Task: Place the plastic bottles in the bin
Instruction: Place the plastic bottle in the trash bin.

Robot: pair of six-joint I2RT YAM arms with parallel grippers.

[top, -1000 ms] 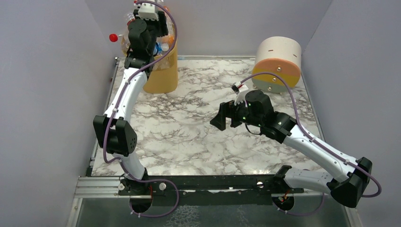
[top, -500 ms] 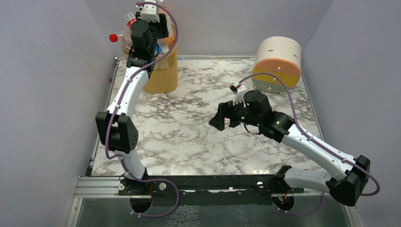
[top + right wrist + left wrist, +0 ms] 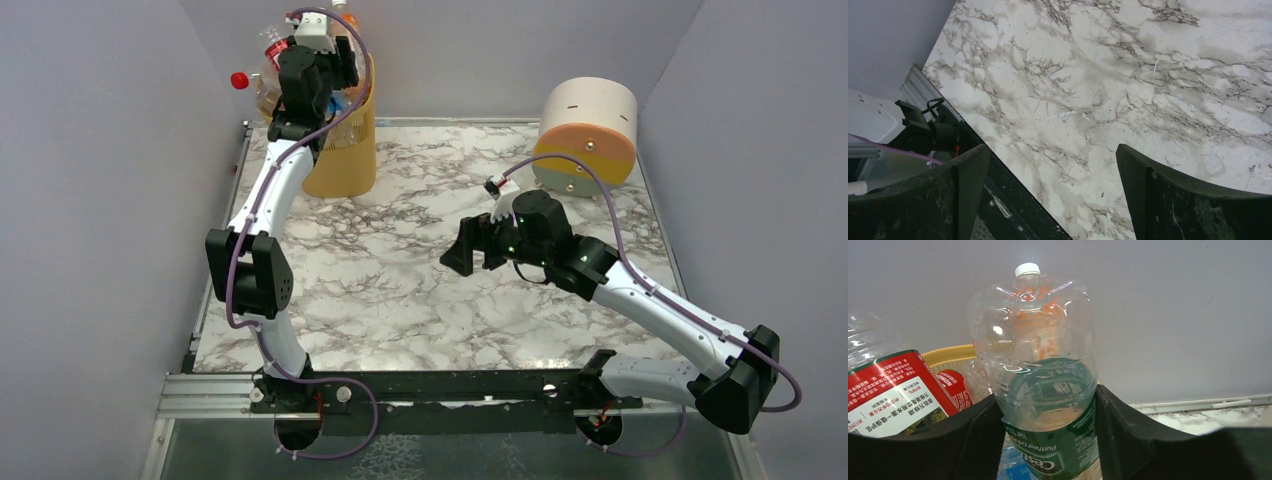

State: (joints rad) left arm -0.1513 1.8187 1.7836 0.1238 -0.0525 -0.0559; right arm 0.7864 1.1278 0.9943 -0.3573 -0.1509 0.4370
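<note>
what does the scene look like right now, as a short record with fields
left gripper: shut on a clear bottle with green label, held upside down above the bin
right gripper: open, empty, hovering over the marble table
bin: yellow-orange, far left corner, bottles piled past its rim
in the pile: red-label bottle, red-capped bottle jutting out to the left
loose bottles on table: none seen
other: round white, orange and grey drum at far right
</note>
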